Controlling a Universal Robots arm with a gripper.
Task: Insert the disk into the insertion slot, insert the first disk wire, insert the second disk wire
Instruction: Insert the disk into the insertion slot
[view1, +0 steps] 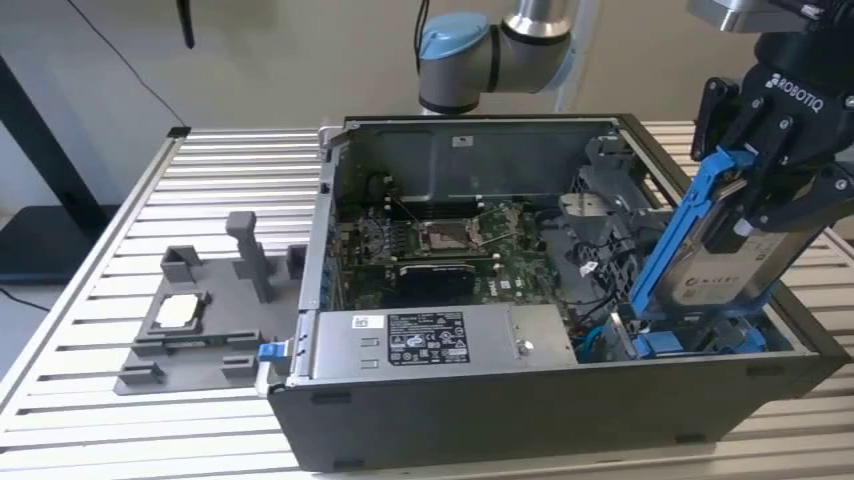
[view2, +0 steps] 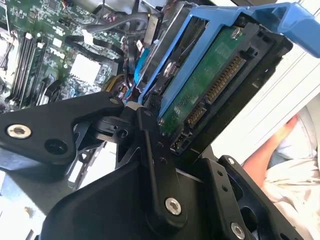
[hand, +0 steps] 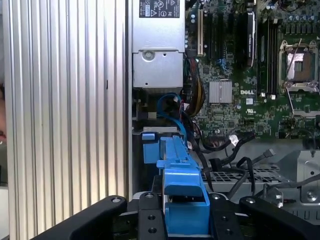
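My gripper (view1: 763, 205) is shut on the disk (view1: 714, 265), a silver drive in a bright blue carrier. It holds the disk tilted steeply over the case's near corner on the exterior view's right. The disk's lower end meets the insertion slot (view1: 694, 340), a grey bay with blue parts; how deep it sits I cannot tell. In the second wrist view the disk's green circuit board (view2: 210, 85) and connectors face the camera. In the first wrist view the blue carrier (hand: 182, 190) points at the slot (hand: 152, 142). Loose blue and black wires (hand: 175, 110) lie beside the bay.
The open dark grey case (view1: 534, 420) holds a motherboard (view1: 447, 240) and a grey labelled power-supply box (view1: 427, 340). A grey fixture (view1: 200, 320) stands on the slatted table (view1: 227, 180) at the exterior view's left. A person's arm (view2: 287, 150) is near the case.
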